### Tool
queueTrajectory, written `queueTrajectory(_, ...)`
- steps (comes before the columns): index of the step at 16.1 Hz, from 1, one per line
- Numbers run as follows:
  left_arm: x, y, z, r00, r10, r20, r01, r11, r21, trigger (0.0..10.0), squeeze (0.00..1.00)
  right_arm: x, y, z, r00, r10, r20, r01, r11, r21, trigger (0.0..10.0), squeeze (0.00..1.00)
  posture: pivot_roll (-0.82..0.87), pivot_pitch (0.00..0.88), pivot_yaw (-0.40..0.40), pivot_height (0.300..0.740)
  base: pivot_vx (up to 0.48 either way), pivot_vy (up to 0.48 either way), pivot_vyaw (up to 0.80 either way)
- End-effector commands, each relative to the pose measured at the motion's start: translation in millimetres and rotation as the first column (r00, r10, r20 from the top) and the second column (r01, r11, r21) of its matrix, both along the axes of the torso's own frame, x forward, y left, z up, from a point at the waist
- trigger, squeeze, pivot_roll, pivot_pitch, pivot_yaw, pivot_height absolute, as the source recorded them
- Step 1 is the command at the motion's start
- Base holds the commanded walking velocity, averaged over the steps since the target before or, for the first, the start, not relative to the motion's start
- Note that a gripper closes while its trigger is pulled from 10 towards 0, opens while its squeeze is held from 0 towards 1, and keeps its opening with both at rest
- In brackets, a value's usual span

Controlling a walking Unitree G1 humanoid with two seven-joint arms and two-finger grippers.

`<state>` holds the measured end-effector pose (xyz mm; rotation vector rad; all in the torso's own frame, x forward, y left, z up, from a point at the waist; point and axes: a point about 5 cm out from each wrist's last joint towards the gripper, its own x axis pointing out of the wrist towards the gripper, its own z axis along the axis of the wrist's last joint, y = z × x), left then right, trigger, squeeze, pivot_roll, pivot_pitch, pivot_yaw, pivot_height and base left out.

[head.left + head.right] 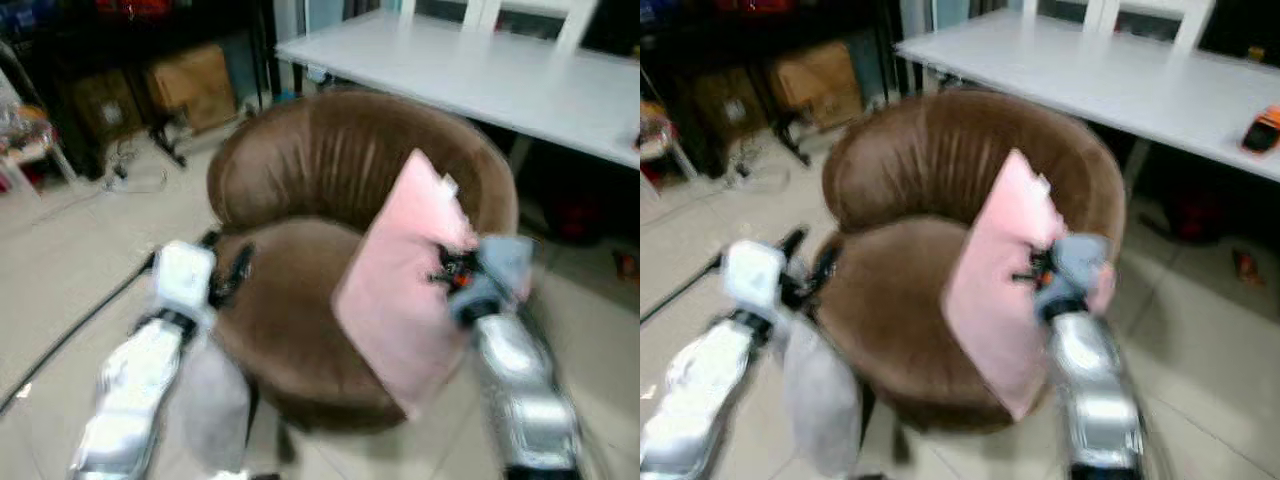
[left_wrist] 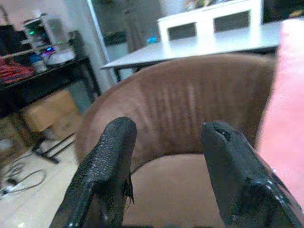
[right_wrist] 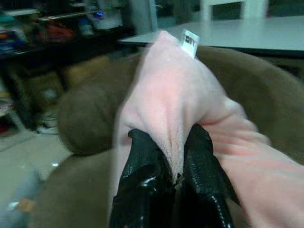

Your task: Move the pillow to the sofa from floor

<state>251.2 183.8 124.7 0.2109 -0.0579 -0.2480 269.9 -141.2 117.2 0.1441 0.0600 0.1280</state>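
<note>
Right gripper [image 3: 173, 178] is pinching a fold of the pink pillow [image 1: 405, 280] between its closed fingers, holding it tilted above the seat of the brown round sofa [image 1: 330, 170], toward 3 o'clock of the seat. Left gripper [image 2: 166, 166] is hovering with fingers spread wide and empty at the sofa's 9 o'clock edge. White table [image 1: 480, 70] is standing behind the sofa at 12 to 2 o'clock, cardboard boxes [image 1: 190, 85] at 10 o'clock.

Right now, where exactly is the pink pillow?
The pink pillow hangs over the right half of the brown sofa, tilted against its right rim. The right gripper pinches its fabric, and the white table stands behind.
</note>
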Motion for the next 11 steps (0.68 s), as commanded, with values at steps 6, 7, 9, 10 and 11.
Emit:
queueTrajectory(6,0.8,-6.0,2.6,0.999,-0.035,0.008,0.035,0.999,-0.011,10.0,0.00,1.3,-7.0,10.3,0.998,-0.013,0.065,0.014,1.000,-0.019,10.0,0.00,-0.06,0.000,0.064,0.740,0.352,0.000,0.00)
queueTrajectory(7,0.4,-5.9,2.7,0.999,-0.037,0.008,0.037,0.999,-0.011,10.0,0.00,1.2,-6.2,10.5,0.998,-0.007,0.067,0.008,1.000,-0.020,10.0,0.00,-0.06,0.000,0.064,0.740,0.349,0.000,0.00)
queueTrajectory(9,0.0,-6.2,2.7,0.999,-0.038,0.007,0.038,0.999,-0.012,10.0,0.00,1.2,-5.4,10.9,0.998,-0.002,0.068,0.003,1.000,-0.020,10.0,0.00,-0.06,0.000,0.065,0.740,0.345,0.000,0.00)
queueTrajectory(10,-0.2,-6.4,2.6,0.999,-0.039,0.007,0.039,0.999,-0.012,10.0,0.00,1.1,-5.4,10.9,0.998,0.000,0.069,0.002,1.000,-0.020,10.0,0.00,-0.06,0.000,0.065,0.740,0.345,0.000,0.00)
queueTrajectory(11,-0.4,-6.5,2.5,0.999,-0.040,0.006,0.040,0.999,-0.010,10.0,0.00,1.0,-5.2,10.8,0.998,0.002,0.069,-0.001,1.000,-0.019,10.0,0.00,-0.06,0.000,0.065,0.740,0.341,0.000,0.00)
